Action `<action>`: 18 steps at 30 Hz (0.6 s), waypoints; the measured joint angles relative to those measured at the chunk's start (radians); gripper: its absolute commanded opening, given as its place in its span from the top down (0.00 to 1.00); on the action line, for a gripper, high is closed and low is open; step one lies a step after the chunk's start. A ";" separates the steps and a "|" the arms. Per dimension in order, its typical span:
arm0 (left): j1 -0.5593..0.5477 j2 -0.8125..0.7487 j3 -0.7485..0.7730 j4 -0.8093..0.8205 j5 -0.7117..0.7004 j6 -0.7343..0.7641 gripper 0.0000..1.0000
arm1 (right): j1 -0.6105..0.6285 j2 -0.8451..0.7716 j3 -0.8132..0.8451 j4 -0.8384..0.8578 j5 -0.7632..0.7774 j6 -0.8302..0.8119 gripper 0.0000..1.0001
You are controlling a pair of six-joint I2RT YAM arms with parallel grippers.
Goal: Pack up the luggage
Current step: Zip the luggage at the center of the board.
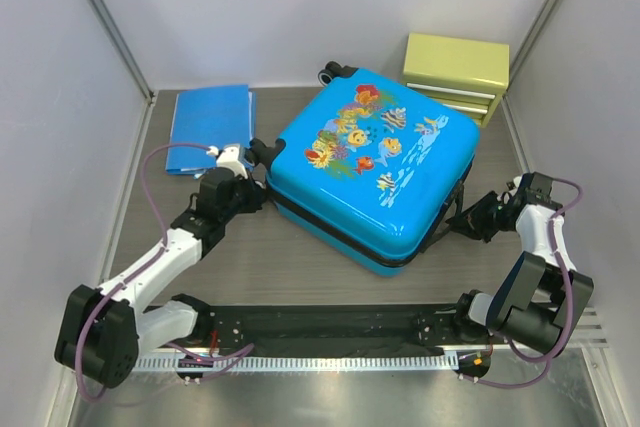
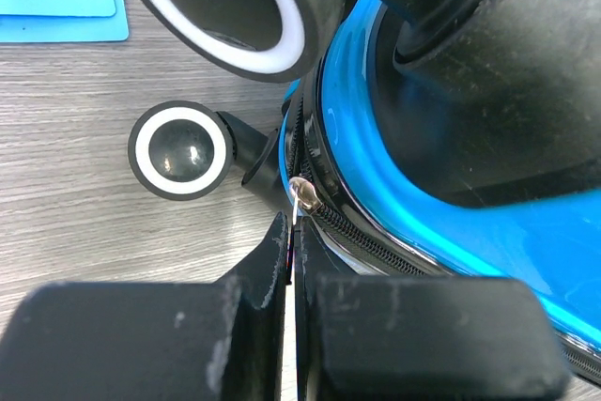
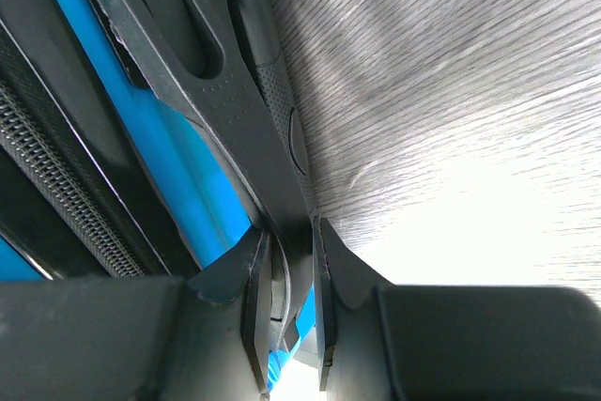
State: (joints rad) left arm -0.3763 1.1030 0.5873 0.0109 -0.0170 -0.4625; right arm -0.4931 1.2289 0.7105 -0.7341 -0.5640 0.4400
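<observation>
A: Luggage (image 1: 375,162) — where, how far?
B: Centre of table (image 1: 300,267), lid down. Left gripper (image 2: 293,232) pinched shut on zipper pull (image 2: 302,194) near wheel (image 2: 180,150); right gripper (image 3: 286,260) narrow, clamping handle (image 3: 272,110). Zipping apparently unfinished.

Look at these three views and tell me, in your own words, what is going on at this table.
Two robot arms are working on a blue fish-print suitcase lying flat with its lid down. The left gripper is shut on the small metal zipper pull at the corner by the wheels. The right gripper is clamped on the black side handle on the opposite side. A blue folder and a yellow-green drawer box sit behind it, untouched.
</observation>
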 measured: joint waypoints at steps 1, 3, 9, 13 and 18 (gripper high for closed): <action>0.001 -0.008 -0.007 0.006 0.001 -0.002 1.00 | 0.000 0.002 0.001 0.000 0.000 0.000 0.99; 0.003 -0.029 -0.026 0.018 0.003 -0.005 1.00 | 0.000 0.009 0.008 -0.005 0.002 0.000 0.99; 0.006 -0.117 -0.089 0.027 0.029 -0.028 1.00 | 0.002 0.084 0.077 -0.047 0.023 -0.020 0.99; 0.006 -0.123 -0.107 0.041 0.045 -0.051 1.00 | 0.009 0.150 0.138 -0.062 0.035 -0.035 0.99; 0.006 -0.090 -0.109 0.075 0.043 -0.063 1.00 | 0.014 0.166 0.154 -0.060 0.043 -0.043 0.99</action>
State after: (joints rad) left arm -0.3702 1.0134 0.4782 0.0856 0.0265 -0.5255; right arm -0.4789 1.3945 0.8646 -0.7944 -0.5213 0.3969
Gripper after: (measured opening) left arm 0.006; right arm 0.236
